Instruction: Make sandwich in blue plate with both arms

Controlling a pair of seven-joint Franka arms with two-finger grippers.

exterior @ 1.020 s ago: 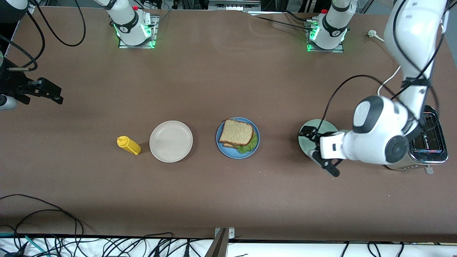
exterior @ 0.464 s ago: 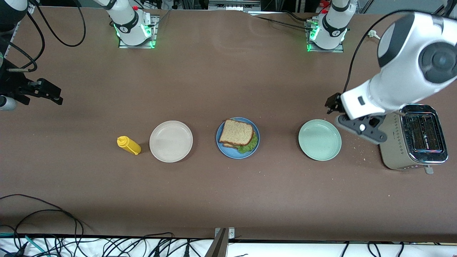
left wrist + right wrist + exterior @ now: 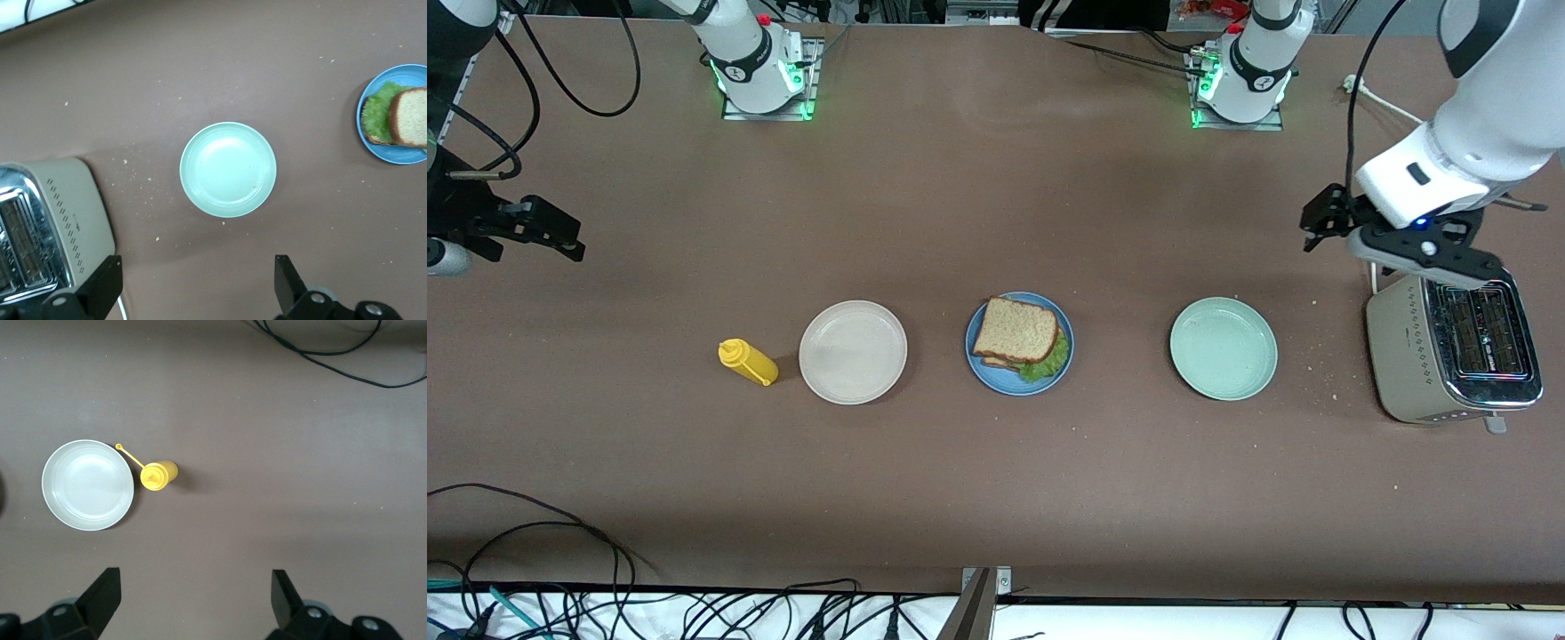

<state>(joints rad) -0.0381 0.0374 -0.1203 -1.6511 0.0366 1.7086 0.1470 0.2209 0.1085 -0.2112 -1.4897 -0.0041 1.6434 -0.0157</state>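
Observation:
The sandwich [image 3: 1016,329], brown bread over ruffled green lettuce, lies on the blue plate [image 3: 991,373] in the middle of the table. In the left wrist view the sandwich [image 3: 410,117] and the blue plate [image 3: 390,155] show at the edge. My left gripper [image 3: 1323,218] hangs open and empty over bare table beside the toaster, toward the left arm's end; in its wrist view the left gripper [image 3: 197,287] holds nothing. My right gripper [image 3: 551,233] waits open and empty over the table at the right arm's end, and the right gripper [image 3: 197,597] shows only table between its fingers.
A pale green plate [image 3: 1223,348] lies between the blue plate and a silver toaster [image 3: 1454,347]. A beige plate [image 3: 853,352] and a yellow squeeze bottle [image 3: 749,362] lie toward the right arm's end. Crumbs dot the table near the toaster. Cables run along the front edge.
The left arm has lifted off the pale green plate and swung up and away to a spot over the table beside the toaster. The right arm has not moved.

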